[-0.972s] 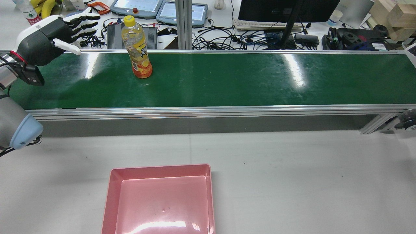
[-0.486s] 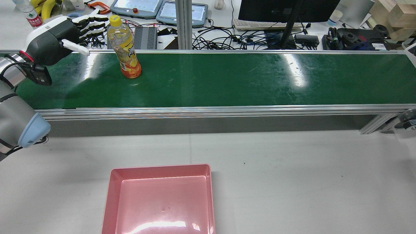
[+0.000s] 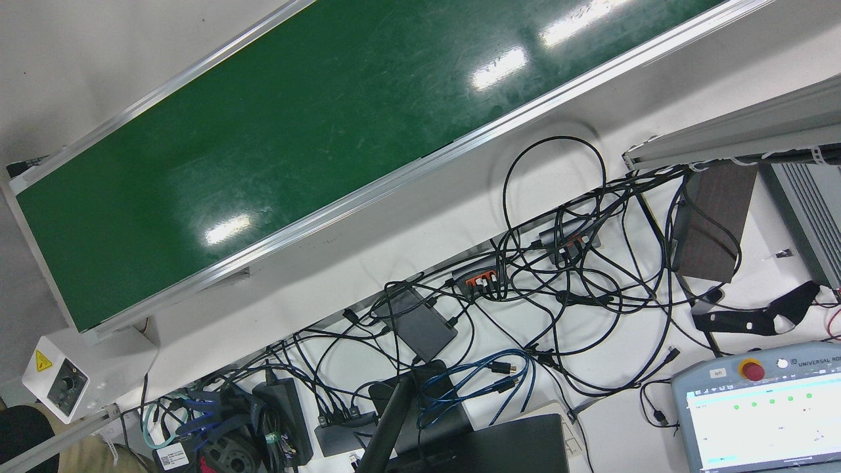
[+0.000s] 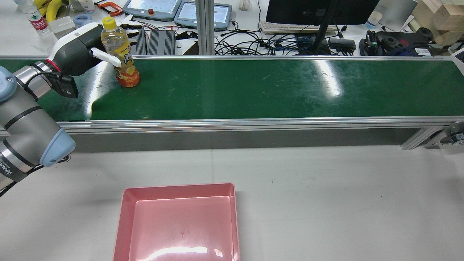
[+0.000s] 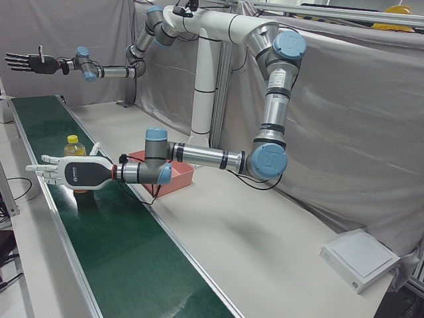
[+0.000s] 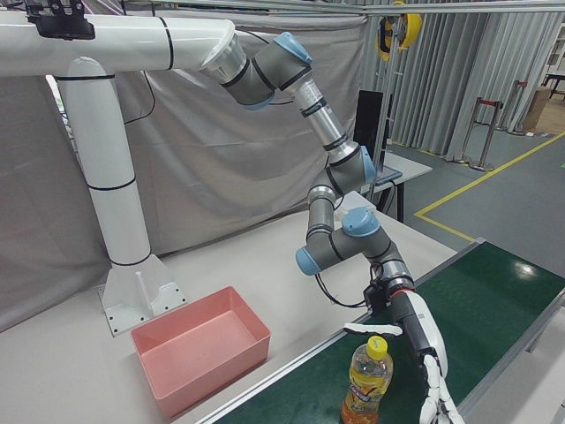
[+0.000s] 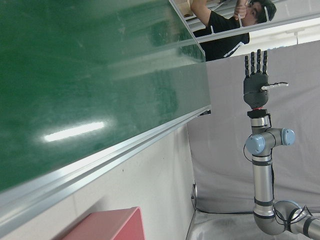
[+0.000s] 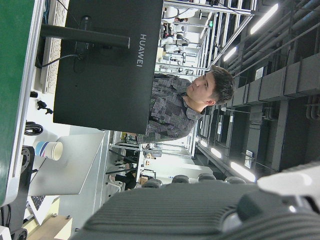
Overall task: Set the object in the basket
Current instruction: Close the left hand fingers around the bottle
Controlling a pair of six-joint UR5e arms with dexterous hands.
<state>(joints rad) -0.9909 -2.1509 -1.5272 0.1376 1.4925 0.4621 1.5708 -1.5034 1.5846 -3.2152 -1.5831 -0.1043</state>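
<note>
A yellow-capped bottle of orange drink (image 4: 122, 58) stands upright on the green conveyor belt (image 4: 253, 87), near its left end in the rear view. My left hand (image 4: 81, 47) is beside it, open, thumb (image 4: 107, 58) crossing in front of the bottle and fingers behind it, not closed on it. The right-front view shows the bottle (image 6: 366, 384) next to the spread hand (image 6: 422, 349); the left-front view has the hand (image 5: 73, 171) in front of the bottle (image 5: 74, 147). The pink basket (image 4: 177, 221) sits empty on the white table. My right hand (image 5: 30, 63) is raised high, open.
The belt's aluminium rail (image 4: 232, 123) runs between the belt and the basket. Behind the belt are cables, teach pendants (image 4: 152, 9) and a monitor (image 4: 319, 11). A person (image 7: 225, 25) stands beyond the belt's far end. The front view shows only bare belt (image 3: 263, 131) and cables.
The bottle has ridden left along the belt. My left hand has moved right to meet it, and the bottle now stands between thumb and fingers.
</note>
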